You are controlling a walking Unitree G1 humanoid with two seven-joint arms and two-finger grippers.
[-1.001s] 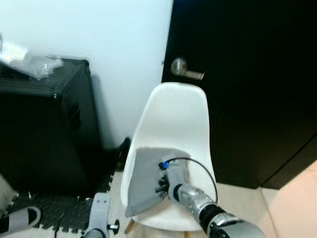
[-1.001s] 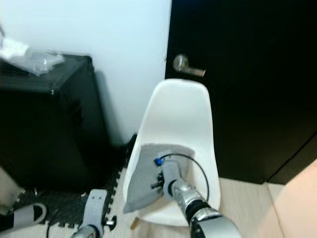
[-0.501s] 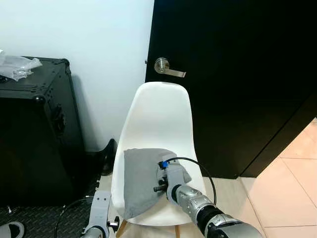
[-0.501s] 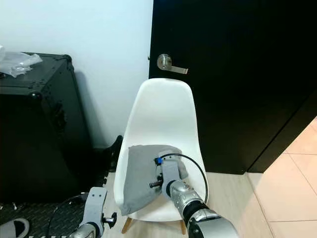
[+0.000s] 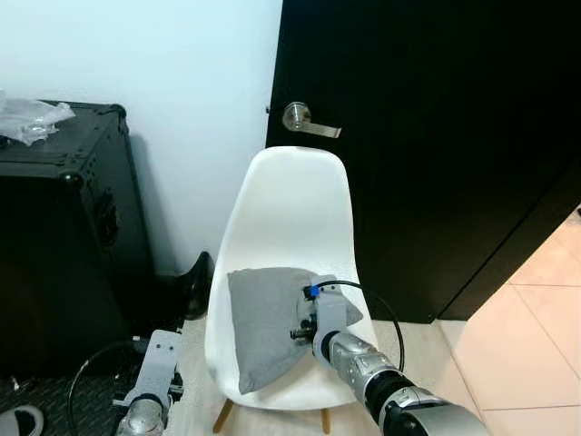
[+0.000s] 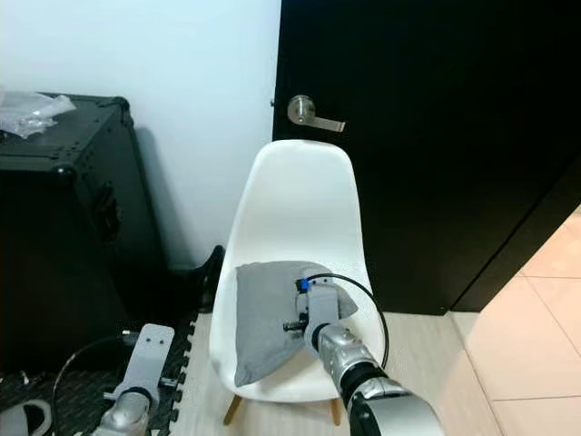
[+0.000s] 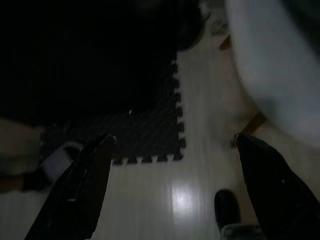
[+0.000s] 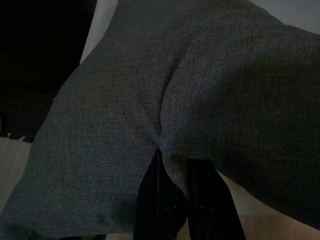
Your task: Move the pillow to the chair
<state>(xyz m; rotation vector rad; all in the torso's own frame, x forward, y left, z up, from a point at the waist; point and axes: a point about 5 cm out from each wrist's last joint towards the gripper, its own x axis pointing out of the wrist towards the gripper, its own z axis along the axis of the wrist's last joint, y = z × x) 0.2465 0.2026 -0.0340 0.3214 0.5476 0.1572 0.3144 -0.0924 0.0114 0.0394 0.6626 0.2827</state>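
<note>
Grey pillow (image 5: 269, 320) is held above the seat of the white chair (image 5: 289, 213), lower centre of frame. Right gripper (image 8: 172, 165): jaws clamped on a pinched fold of fabric. Left gripper (image 7: 172, 190): jaws apart, idle above the floor. Judged soft, light, floppy; a bunched edge gives the securest hold.

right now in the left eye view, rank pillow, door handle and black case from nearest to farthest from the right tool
1. Grey pillow: above the chair seat, pinched in the right tool.
2. Door handle: above the chair back, on the door.
3. Black case: far on the robot's left, by the wall.
</note>
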